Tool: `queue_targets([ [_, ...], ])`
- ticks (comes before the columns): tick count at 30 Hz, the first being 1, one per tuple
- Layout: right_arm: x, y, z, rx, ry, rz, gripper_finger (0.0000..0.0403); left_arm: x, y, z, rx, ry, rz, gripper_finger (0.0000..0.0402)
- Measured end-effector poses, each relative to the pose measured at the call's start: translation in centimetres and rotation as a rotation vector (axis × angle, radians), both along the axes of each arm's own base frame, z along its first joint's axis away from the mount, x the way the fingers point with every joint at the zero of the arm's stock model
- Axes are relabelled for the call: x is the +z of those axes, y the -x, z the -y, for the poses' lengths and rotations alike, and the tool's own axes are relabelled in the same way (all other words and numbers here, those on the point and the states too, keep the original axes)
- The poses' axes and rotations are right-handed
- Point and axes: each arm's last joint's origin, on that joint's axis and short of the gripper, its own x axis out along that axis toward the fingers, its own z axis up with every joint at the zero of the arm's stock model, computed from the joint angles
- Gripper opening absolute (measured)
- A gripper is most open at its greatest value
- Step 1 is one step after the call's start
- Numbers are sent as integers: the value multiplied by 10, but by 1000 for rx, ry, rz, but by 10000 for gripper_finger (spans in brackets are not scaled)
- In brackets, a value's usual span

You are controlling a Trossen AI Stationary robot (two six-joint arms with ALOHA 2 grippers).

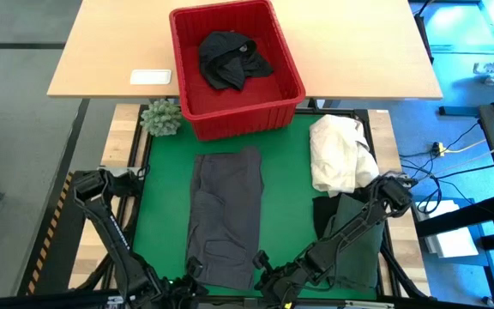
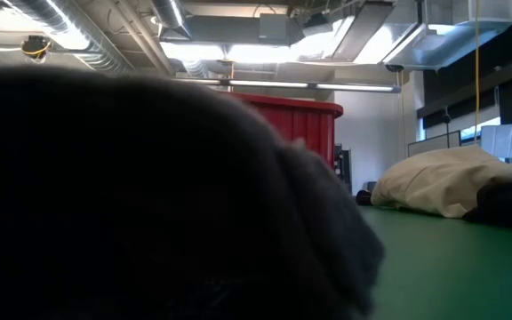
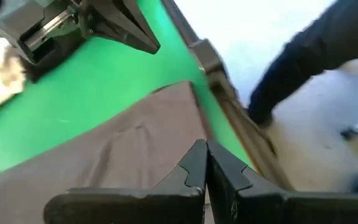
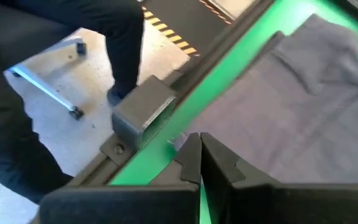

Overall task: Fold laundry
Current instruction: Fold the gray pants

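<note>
Low, both arms beside grey garment (image 1: 224,216).

Bare green mat (image 1: 290,184) between garments (image 1: 225,215)

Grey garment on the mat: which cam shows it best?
High view: the grey garment lies flat on the green mat, outline nearly complete. Low view has it as a dark blur filling the foreground. Both wrist views catch a broad part near each shut gripper.

Matt grey cloth garment (image 1: 224,219) on a smooth green mat (image 1: 286,180); ribbed red plastic basket (image 1: 240,118); pale wooden tabletop (image 1: 110,51).
</note>
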Motion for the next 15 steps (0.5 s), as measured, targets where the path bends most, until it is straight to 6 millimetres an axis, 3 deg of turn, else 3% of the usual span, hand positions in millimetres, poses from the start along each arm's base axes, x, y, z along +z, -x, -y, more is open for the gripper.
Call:
queue_targets([
  [4,-14,-3,-3,6,5,-16,40,-3,5,0,-27,34,-91,0],
  [11,-17,-4,-1,-35,42,0,164,-13,22,-13,20,-33,-324,0],
  [15,-18,-4,1,-68,87,15,224,-14,25,-15,33,-88,-307,0],
])
